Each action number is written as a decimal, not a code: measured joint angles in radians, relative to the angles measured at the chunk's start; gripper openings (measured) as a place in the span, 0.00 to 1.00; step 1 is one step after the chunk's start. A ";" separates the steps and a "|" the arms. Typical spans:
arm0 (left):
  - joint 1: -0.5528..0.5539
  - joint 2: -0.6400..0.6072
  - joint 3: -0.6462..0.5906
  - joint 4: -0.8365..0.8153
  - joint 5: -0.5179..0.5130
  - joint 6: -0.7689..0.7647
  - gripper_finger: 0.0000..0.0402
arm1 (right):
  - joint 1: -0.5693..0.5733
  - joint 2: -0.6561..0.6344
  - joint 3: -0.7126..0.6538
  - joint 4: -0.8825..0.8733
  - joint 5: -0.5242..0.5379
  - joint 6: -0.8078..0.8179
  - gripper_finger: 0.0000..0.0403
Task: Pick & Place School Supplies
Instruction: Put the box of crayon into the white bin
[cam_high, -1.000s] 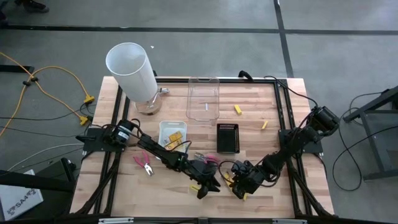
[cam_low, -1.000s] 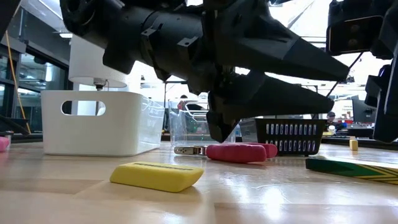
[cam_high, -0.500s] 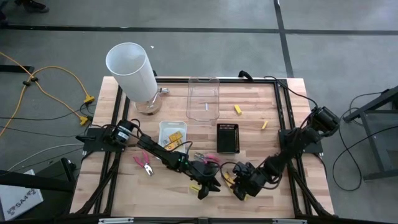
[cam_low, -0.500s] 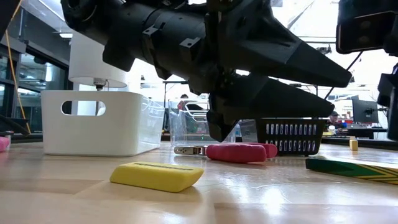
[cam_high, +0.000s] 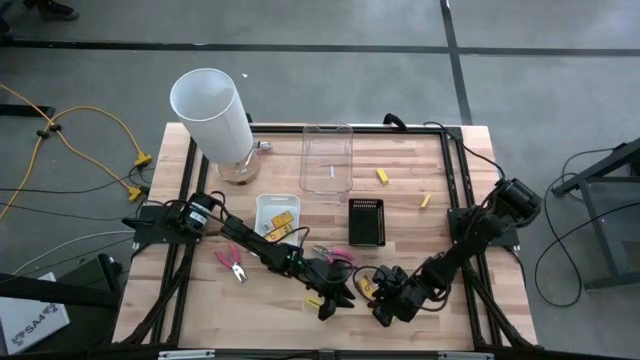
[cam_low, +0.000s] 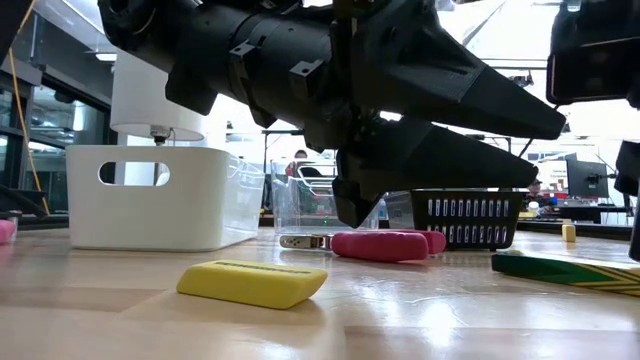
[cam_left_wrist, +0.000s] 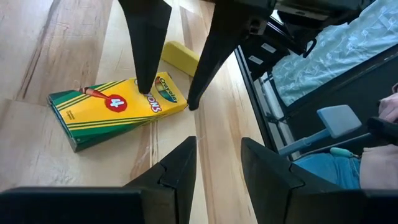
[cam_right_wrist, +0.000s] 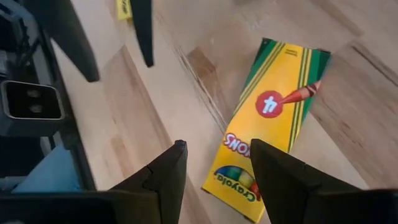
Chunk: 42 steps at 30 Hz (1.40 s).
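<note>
A yellow and green crayon pack (cam_high: 366, 288) with a red mark lies flat on the table near the near edge, between my two grippers. My left gripper (cam_left_wrist: 217, 142) is open and points at the pack from the table's left, a short way off. My right gripper (cam_right_wrist: 216, 144) is open, and its fingers stand over the end of the pack (cam_right_wrist: 273, 124). A yellow eraser (cam_low: 250, 283) lies beside my left gripper (cam_high: 340, 295). One pair of pink-handled pliers (cam_high: 335, 256) lies just behind it, another (cam_high: 232, 264) farther left. Two yellow stubs (cam_high: 383, 177) (cam_high: 425, 201) lie on the far right part. My right gripper: one fingertip (cam_left_wrist: 144, 87) shows over the pack's printed end (cam_left_wrist: 158, 99), the other beside its corner. I cannot tell whether either one touches the pack, which lies flat on the table.
A white tray (cam_high: 277, 213) with yellow items, a black tray (cam_high: 366, 221) and a clear tray (cam_high: 327, 158) stand at mid-table. A tall white cylinder (cam_high: 212, 112) stands at the far left corner. Bare wood lies along the near edge and on the right.
My right gripper has crept a little toward the near edge and away from my left gripper. Both stay open. The crayon pack, the eraser and the pliers lie where they lay.
</note>
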 joint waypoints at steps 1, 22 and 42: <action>0.000 0.000 0.000 0.000 0.000 0.000 0.30 | 0.000 -0.001 0.000 0.001 0.001 0.000 0.42; 0.000 0.000 0.000 0.000 0.000 0.000 0.30 | -0.017 -0.002 0.000 -0.002 0.025 -0.039 0.42; 0.000 0.000 -0.001 0.000 0.001 0.000 0.30 | -0.013 -0.084 0.000 -0.130 0.062 -0.059 0.42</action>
